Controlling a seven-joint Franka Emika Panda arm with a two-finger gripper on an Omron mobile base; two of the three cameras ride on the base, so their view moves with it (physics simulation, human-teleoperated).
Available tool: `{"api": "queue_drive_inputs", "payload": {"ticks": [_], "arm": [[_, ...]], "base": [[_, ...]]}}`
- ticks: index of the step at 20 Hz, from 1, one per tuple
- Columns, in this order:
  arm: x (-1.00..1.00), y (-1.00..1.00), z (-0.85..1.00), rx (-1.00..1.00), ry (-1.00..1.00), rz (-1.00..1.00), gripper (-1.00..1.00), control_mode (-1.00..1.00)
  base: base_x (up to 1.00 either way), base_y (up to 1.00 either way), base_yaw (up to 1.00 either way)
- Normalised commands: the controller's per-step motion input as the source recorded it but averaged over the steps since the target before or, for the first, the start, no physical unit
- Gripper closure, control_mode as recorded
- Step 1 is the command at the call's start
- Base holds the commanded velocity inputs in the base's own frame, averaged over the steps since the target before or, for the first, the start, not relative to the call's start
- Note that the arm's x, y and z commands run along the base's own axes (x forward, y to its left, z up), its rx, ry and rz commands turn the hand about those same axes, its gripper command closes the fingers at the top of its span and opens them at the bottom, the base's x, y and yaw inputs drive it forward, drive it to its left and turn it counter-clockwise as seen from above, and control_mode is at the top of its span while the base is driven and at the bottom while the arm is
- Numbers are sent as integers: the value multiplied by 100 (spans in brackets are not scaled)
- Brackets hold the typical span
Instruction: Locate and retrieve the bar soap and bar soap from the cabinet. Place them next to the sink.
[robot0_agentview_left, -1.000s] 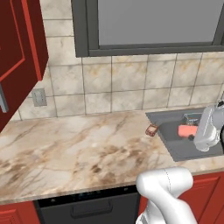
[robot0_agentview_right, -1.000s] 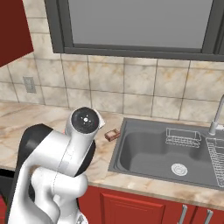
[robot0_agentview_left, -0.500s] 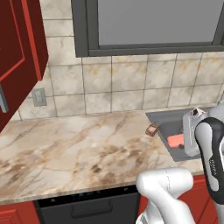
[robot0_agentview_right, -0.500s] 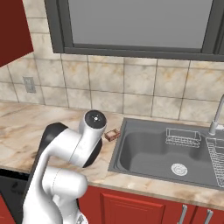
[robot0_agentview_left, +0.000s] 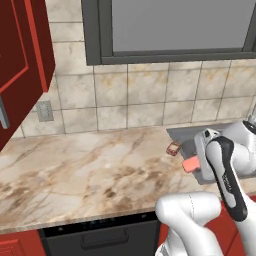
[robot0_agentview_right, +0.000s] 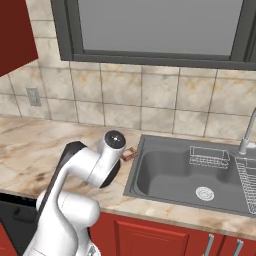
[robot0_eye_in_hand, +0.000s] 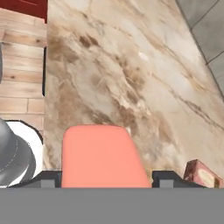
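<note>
Arm came down over the counter toward the sink's left edge. The salmon-pink bar soap (robot0_agentview_left: 190, 164) has been carried leftward and nearer the base, now seen just below the reddish-brown bar soap (robot0_agentview_left: 173, 148). Elbow has stayed at about the same height in the right base view.

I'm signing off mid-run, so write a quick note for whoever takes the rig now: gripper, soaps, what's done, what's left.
Gripper: shut on the pink bar soap, carried low over the counter by the sink's left edge.
Brown bar soap: already lying on the counter beside the sink.
Cabinet: door open, upper left.
Done: both soaps out, brown one placed.
Left: set the pink bar down near the brown one and release.
</note>
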Motion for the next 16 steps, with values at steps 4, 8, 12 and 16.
{"api": "queue_drive_inputs", "payload": {"ticks": [4, 8, 12, 16], "arm": [[62, 0, -44, -3, 10, 16, 100, -100], [60, 0, -32, -3, 16, 9, 100, -100], [52, -9, -22, -2, 16, 7, 100, -100], [45, -18, -32, 0, 17, 3, 100, -100]], "base": [[0, 0, 0], [0, 0, 0], [0, 0, 0], [0, 0, 0]]}}
